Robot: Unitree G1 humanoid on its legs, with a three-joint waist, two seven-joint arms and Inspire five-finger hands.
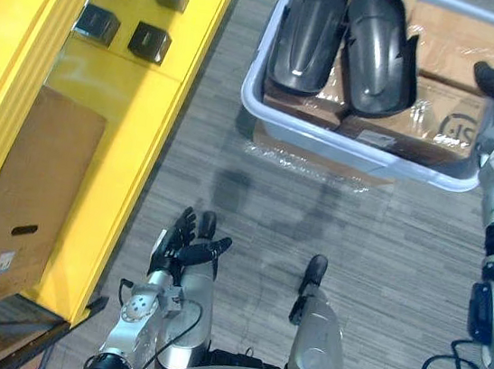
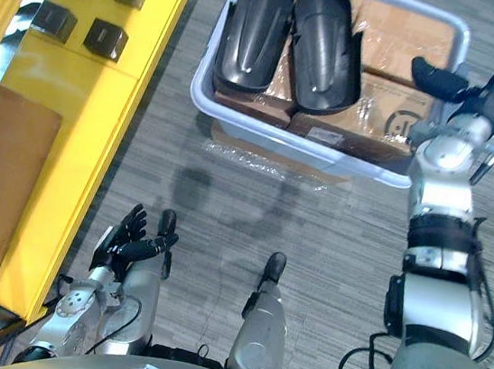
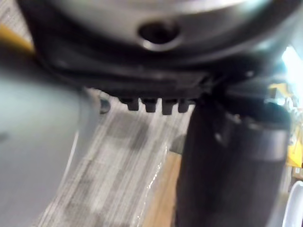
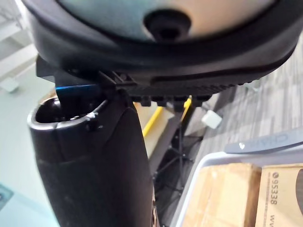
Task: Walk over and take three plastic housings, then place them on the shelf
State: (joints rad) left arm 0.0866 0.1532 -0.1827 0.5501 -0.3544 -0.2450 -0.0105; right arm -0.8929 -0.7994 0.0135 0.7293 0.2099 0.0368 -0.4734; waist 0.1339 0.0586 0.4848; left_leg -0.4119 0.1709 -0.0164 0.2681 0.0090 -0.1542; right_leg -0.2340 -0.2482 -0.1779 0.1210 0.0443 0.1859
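Note:
Two black plastic housings (image 1: 305,33) (image 1: 380,49) lie side by side, hollow side down, on cardboard boxes inside a pale blue tub (image 1: 361,149). My right hand (image 2: 482,97) is raised beside the tub's right end, apart from the housings, with straight fingers and nothing in it. Its thumb (image 4: 94,165) shows close up in the right wrist view, past it the tub's rim (image 4: 265,146). My left hand (image 1: 186,242) hangs low over the grey floor by the yellow shelf (image 1: 120,113), open and empty.
Several small black blocks (image 1: 148,39) sit on the shelf's yellow top. A brown cardboard box (image 1: 32,193) stands on the same level of the shelf. More cardboard wrapped in clear film (image 1: 314,161) lies under the tub. Grey carpet stretches between shelf and tub.

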